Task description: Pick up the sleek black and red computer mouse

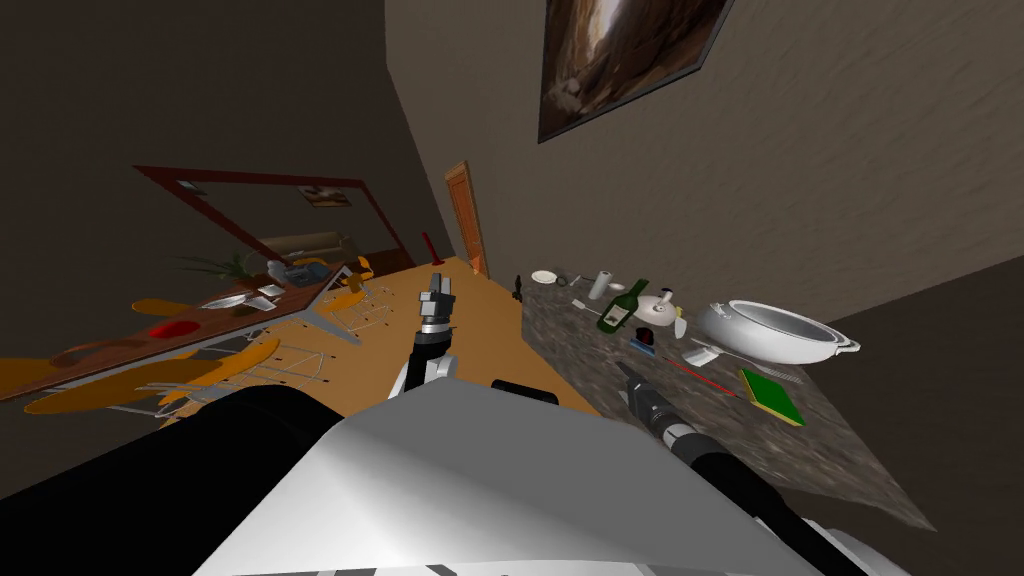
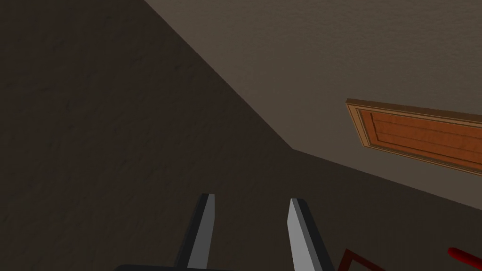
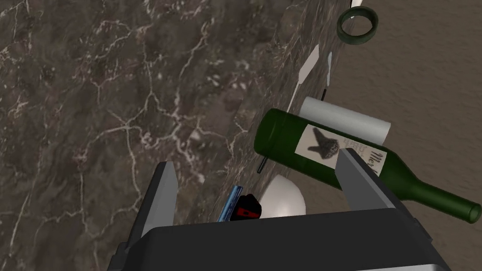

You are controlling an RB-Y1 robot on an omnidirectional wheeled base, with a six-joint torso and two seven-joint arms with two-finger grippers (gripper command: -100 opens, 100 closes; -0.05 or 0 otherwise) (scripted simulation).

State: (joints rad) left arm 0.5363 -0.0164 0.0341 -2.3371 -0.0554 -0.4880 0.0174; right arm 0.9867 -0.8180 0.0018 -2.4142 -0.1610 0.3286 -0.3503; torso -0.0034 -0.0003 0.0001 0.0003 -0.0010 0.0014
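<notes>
- Dark, white-veined marble covers the table (image 1: 575, 345), whose far long edge runs along a tan wall.
- The computer mouse (image 1: 645, 343), black with red, lies on the table about midway between the two long edges, near the base of a green bottle (image 1: 622, 305).
- In the right wrist view the computer mouse (image 3: 247, 207) shows just over the tool's dark body, between the two blades and partly hidden by that body. A thin blue item (image 3: 230, 203) touches one side of it and a white rounded object (image 3: 282, 202) sits close on the other.
- The right tool (image 3: 256, 157) is spread wide and holds nothing. In the head view it hangs over the table, short of the mouse.
- The green bottle (image 3: 325, 155) stands upright with a white roll (image 3: 346, 122) just behind it. A green ring (image 3: 357, 26) is farther along, toward the wall-side edge.
- A large white pot (image 1: 775, 332) stands by the wall-side edge, and a green book (image 1: 770, 396) lies nearer the table's near end.
- The left tool (image 1: 437, 290) is raised off the table, beyond its open long edge. Its blades show a narrow gap with nothing between them.
</notes>
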